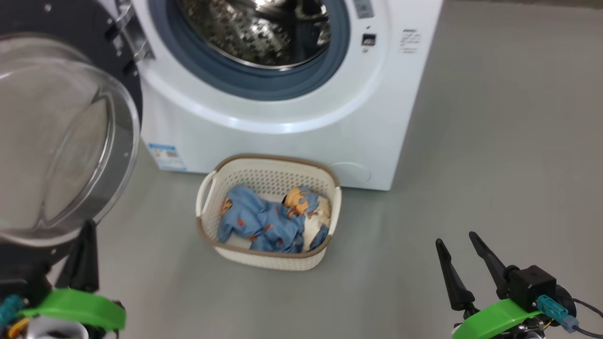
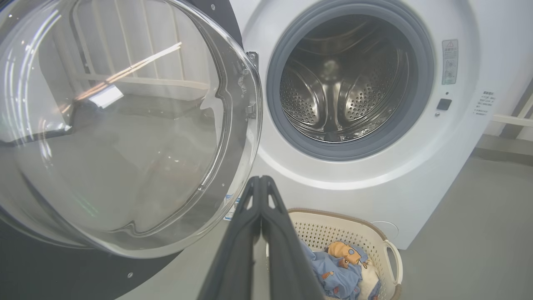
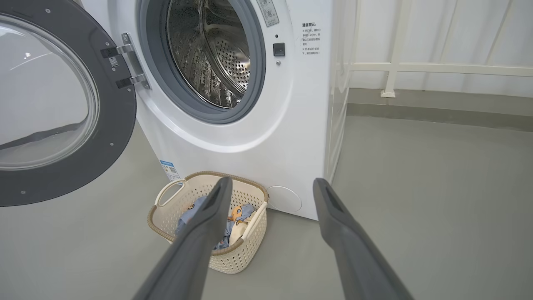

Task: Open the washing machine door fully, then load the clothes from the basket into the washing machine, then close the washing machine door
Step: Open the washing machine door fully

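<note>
Status of washing machine door (image 3: 112, 125): swung wide open at the left of the washing machine (image 1: 292, 136), hung on a metal hinge (image 3: 130, 66); dark grey inner face and bulging clear glass bowl (image 1: 56, 141) turned toward the head camera. Opening uncovered: grey rubber gasket (image 2: 277, 108) round a perforated steel drum (image 2: 333, 91).

Placement of basket (image 1: 278, 161): upright on the grey floor (image 1: 494, 165), close in front of the machine's lower panel, below the opening, just left of a round white cover (image 1: 349, 173). Blue label sticker (image 1: 166, 157) at the machine's lower left corner, near the basket's left handle.

State of clothes (image 1: 268, 221): all inside the basket, a rumpled heap of light blue cloth with orange-brown prints, a cream patch at the right side. Apart from both grippers.

Status of left gripper (image 2: 260, 180): fingers pressed flat together, nothing between them; tips raised beside the lower edge of the glass bowl. Contact with the door: cannot tell. In head view, one dark finger just under the bowl at lower left.

Status of right gripper (image 1: 456, 238): fingers spread wide apart, nothing held; low at the right over the floor, well apart from basket and machine. In its wrist view, basket behind the left finger, white railing (image 3: 416, 68) along the far wall.
</note>
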Available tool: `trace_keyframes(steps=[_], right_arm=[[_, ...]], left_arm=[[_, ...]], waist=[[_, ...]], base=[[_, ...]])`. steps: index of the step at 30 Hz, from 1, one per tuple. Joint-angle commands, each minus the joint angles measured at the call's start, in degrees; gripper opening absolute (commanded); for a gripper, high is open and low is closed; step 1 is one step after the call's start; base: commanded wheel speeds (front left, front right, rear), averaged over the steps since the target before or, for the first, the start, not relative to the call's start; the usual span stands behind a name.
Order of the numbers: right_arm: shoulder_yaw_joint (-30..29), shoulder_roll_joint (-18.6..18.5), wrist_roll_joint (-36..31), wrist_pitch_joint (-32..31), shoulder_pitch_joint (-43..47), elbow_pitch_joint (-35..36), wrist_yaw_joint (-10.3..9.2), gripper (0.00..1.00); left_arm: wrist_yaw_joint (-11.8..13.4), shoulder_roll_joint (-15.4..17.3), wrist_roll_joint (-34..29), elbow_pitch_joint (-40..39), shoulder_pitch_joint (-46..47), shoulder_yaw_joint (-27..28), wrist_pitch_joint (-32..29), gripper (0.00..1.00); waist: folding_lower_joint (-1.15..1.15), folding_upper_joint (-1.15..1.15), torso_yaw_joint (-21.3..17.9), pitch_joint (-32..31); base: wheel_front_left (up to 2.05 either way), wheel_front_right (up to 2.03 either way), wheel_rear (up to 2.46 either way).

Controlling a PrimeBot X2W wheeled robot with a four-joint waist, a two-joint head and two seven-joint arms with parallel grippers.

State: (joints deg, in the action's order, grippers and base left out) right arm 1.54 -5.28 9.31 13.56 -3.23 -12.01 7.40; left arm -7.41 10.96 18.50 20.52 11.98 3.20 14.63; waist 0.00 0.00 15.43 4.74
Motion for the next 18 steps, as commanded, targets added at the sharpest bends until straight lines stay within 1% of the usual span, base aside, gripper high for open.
trace_keyframes(steps=[1,5,10,14,18], right_arm=[[1.4,0.1,0.7,0.7,0.0,1.1,0.09,1.0],[1.5,0.5,0.8,0.9,0.5,1.2,0.09,1.0],[2.1,0.8,1.1,1.1,1.0,1.4,0.09,1.0],[2.3,1.0,1.3,1.2,1.4,1.5,0.09,1.0],[2.3,1.1,1.4,1.3,1.6,1.6,0.09,1.0]], left_arm=[[-0.1,1.5,-0.3,-2.0,0.1,1.6,0.4,0.0],[-0.1,-0.3,0.7,-4.0,-3.2,0.9,0.4,0.0],[0.5,-2.4,1.2,-6.4,-7.1,1.6,0.4,0.0],[1.1,-4.1,0.6,-8.9,-10.0,1.6,0.4,0.0],[1.0,-5.2,0.5,-10.7,-11.3,1.5,0.4,0.0]], waist=[[0.0,0.0,-3.6,-3.5],[0.0,0.0,-6.1,-4.9],[0.0,0.0,-8.9,-6.2],[0.0,0.0,-10.6,-6.7],[0.0,0.0,-11.2,-6.9]], base=[[0.0,0.0,0.0],[0.0,0.0,0.0],[0.0,0.0,0.0],[0.0,0.0,0.0],[0.0,0.0,0.0]])
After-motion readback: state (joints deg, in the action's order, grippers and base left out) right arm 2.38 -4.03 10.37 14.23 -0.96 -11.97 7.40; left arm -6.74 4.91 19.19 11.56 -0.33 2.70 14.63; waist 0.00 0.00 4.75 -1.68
